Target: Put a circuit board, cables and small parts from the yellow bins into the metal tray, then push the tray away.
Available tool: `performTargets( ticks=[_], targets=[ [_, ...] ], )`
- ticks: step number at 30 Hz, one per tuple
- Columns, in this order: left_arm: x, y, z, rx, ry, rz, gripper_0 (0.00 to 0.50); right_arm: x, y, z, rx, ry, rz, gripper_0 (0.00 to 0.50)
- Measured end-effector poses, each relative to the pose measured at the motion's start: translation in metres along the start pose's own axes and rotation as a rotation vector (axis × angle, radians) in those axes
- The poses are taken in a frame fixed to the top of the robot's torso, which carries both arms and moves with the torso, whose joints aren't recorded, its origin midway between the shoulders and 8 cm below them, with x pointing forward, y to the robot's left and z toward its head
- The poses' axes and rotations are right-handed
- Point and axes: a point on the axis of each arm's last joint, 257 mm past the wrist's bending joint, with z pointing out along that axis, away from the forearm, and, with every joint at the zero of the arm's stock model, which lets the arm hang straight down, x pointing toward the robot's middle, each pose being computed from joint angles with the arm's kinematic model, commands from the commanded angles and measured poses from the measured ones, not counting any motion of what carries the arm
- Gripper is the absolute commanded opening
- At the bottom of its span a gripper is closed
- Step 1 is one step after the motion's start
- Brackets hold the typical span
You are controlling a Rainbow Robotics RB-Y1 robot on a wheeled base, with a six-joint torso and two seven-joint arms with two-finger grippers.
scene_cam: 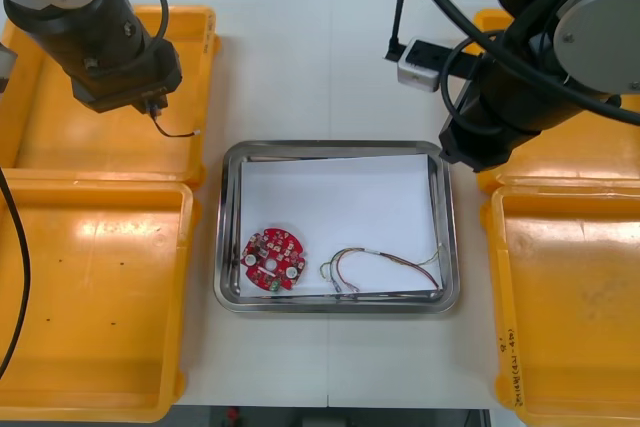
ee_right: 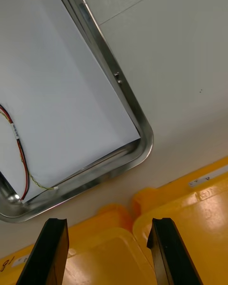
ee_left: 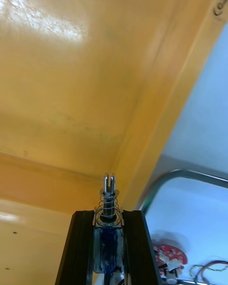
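Over glossy yellow bin, left gripper pinches small metal part.

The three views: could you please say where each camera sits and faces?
Front: overhead, steeply down at table and metal tray; left arm, right arm show.
Right wrist: faces tray corner, yellow bins; open right end effector shows.
Left wrist: faces a yellow bin; left end effector holds a small metal part.
All share the tray.
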Motion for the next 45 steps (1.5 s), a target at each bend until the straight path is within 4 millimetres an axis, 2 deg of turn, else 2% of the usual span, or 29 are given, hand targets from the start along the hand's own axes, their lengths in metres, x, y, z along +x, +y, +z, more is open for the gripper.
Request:
performTargets(
  ticks=[5, 8, 13, 22, 26, 37, 45],
  targets=[
    [0.012, -0.018, -0.010, 0.040, -0.012, 0.023, 0.002, 0.003, -0.024, -0.014, 0.059, 0.001, 0.019, 0.500],
    [0.021, -0.025, -0.008, 0.030, -0.016, 0.070, 0.003, 0.008, -0.042, -0.021, 0.076, 0.000, 0.066, 0.500],
    [0.043, -0.037, 0.006, 0.000, 0.000, 0.156, 0.003, 0.022, -0.080, -0.028, 0.083, 0.005, 0.205, 0.500],
    [0.075, -0.082, 0.033, 0.056, 0.000, 0.189, 0.004, 0.066, -0.158, -0.038, 0.177, 0.067, 0.466, 0.500],
    [0.089, -0.096, 0.043, 0.070, 0.002, 0.181, 0.004, 0.081, -0.181, -0.041, 0.224, 0.106, 0.534, 0.500],
    [0.118, -0.104, 0.066, 0.043, 0.016, 0.262, 0.008, 0.124, -0.217, -0.050, 0.241, 0.136, 0.746, 0.500],
    [0.121, -0.108, 0.091, 0.040, 0.018, 0.256, 0.040, 0.143, -0.228, -0.047, 0.197, 0.181, 0.865, 0.500]
  ],
)
